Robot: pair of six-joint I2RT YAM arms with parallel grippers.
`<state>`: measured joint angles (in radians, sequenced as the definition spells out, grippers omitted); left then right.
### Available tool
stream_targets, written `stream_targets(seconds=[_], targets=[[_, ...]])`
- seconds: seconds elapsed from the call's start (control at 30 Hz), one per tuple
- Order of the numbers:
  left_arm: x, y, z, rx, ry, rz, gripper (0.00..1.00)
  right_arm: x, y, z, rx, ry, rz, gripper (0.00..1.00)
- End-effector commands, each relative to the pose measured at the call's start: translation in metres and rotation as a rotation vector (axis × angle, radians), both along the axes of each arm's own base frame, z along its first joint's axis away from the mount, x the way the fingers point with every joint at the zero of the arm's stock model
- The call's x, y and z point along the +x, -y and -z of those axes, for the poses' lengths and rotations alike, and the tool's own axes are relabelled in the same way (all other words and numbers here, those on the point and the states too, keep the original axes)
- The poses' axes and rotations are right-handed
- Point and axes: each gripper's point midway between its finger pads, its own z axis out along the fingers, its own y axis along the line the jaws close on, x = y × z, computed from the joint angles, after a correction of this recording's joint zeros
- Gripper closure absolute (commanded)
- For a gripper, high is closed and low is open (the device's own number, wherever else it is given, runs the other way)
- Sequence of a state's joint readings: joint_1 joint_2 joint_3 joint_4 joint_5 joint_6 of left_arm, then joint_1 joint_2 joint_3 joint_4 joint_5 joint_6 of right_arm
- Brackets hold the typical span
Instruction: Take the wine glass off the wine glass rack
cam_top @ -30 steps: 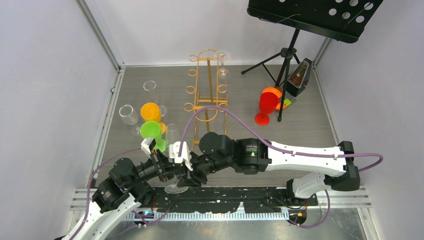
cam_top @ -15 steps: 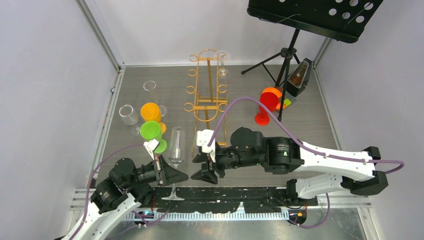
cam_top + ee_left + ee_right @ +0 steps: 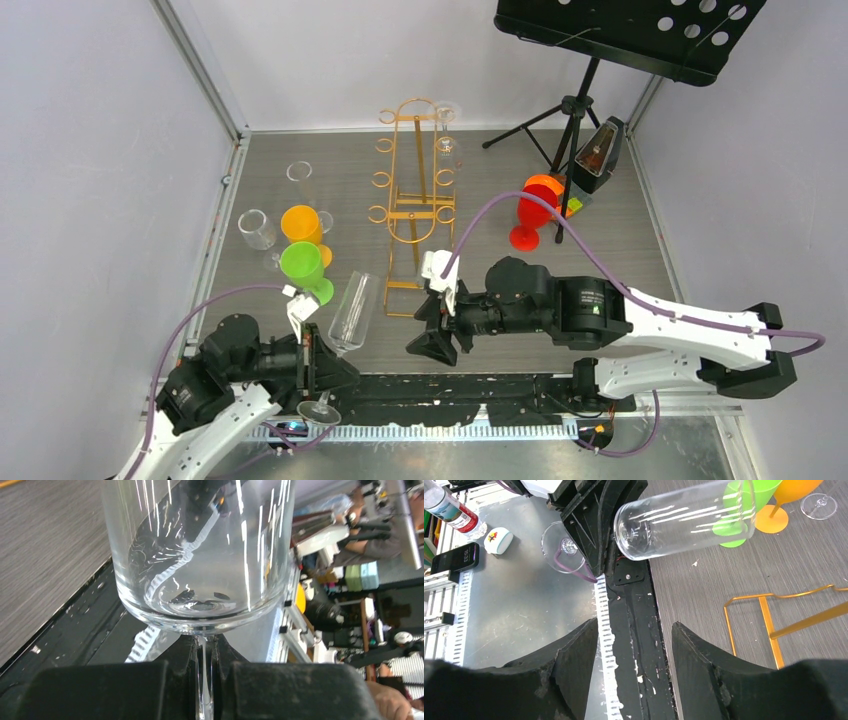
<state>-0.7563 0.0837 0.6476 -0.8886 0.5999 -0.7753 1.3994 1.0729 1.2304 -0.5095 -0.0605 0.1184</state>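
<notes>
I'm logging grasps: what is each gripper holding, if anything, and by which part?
The left gripper is shut on the clear wine glass, pinching its stem just below the bowl. The right gripper is open and holds nothing.

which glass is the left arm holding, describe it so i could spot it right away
Start at the gold wine glass rack in the middle of the table and come toward the near left corner, past the green goblet. There the left gripper pinches the thin stem of a tall, clear wine glass. Unlike its upright neighbours, it is lifted off the table and tilted.
</notes>
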Motion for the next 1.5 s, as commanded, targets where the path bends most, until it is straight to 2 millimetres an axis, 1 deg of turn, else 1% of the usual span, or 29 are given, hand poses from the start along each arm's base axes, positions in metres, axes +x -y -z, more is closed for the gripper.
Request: stream_targets(seconds=[0.0,0.13,0.27,0.4,0.5,0.53,0.63,0.67,0.7,0.73,0.77,0.8,0.83,0.87,0.9,0.93,0.97,1.0,1.03,1.1,1.3,1.47], targets=[[-0.018,-0.007,0.002,0.044,0.118,0.143,1.00,0.001,0.009,-0.014,0.048,-0.013,0.020,0.37],[-0.032,-0.014,0.005,0.045,0.145,0.219,1.00,0.003,0.014,-0.013,0.042,-0.004,0.018,0.32],[-0.046,-0.020,0.010,0.051,0.168,0.299,1.00,-0.001,0.015,-0.015,0.051,0.002,-0.039,0.27],[-0.053,-0.024,0.019,0.078,0.175,0.351,1.00,-0.006,0.012,-0.020,0.075,0.009,-0.134,0.25],[-0.056,-0.025,0.021,0.067,0.188,0.374,1.00,-0.009,0.010,-0.023,0.086,0.014,-0.207,0.23],[-0.058,-0.027,0.022,0.065,0.194,0.379,1.00,-0.009,0.007,-0.021,0.080,0.024,-0.227,0.23],[-0.061,-0.029,0.022,0.052,0.217,0.394,1.00,-0.016,0.002,-0.025,0.090,0.037,-0.309,0.23],[-0.061,-0.030,0.023,0.051,0.223,0.397,1.00,-0.018,-0.002,-0.026,0.090,0.043,-0.342,0.23],[-0.062,-0.030,0.023,0.049,0.229,0.401,1.00,-0.018,-0.006,-0.022,0.078,0.041,-0.353,0.23],[-0.063,-0.031,0.023,0.047,0.231,0.404,1.00,-0.019,-0.007,-0.026,0.086,0.054,-0.372,0.22],[-0.063,-0.031,0.024,0.047,0.234,0.406,1.00,-0.018,-0.012,-0.023,0.074,0.052,-0.381,0.22],[-0.063,-0.032,0.025,0.048,0.237,0.405,1.00,-0.019,-0.014,-0.026,0.081,0.065,-0.396,0.22],[-0.063,-0.032,0.025,0.048,0.238,0.405,1.00,-0.018,-0.018,-0.023,0.069,0.061,-0.403,0.22],[-0.064,-0.032,0.025,0.047,0.239,0.407,1.00,-0.019,-0.020,-0.028,0.078,0.071,-0.418,0.22],[-0.064,-0.032,0.026,0.048,0.237,0.409,1.00,-0.018,-0.024,-0.025,0.071,0.072,-0.427,0.23],[-0.064,-0.032,0.026,0.049,0.237,0.409,1.00,-0.020,-0.026,-0.029,0.078,0.073,-0.439,0.23],[-0.064,-0.032,0.026,0.050,0.236,0.410,1.00,-0.019,-0.029,-0.027,0.073,0.073,-0.447,0.23],[-0.064,-0.033,0.027,0.053,0.235,0.410,1.00,-0.020,-0.031,-0.030,0.079,0.075,-0.454,0.23],[-0.065,-0.035,0.027,0.038,0.259,0.407,1.00,-0.019,-0.034,-0.027,0.072,0.069,-0.460,0.23],[-0.066,-0.036,0.027,0.035,0.266,0.408,1.00,-0.020,-0.038,-0.029,0.074,0.065,-0.473,0.23],[-0.066,-0.037,0.027,0.029,0.284,0.402,1.00,-0.022,-0.047,-0.025,0.065,0.037,-0.501,0.27],[-0.066,-0.038,0.026,0.024,0.291,0.402,1.00,-0.026,-0.051,-0.022,0.063,0.013,-0.527,0.33]])
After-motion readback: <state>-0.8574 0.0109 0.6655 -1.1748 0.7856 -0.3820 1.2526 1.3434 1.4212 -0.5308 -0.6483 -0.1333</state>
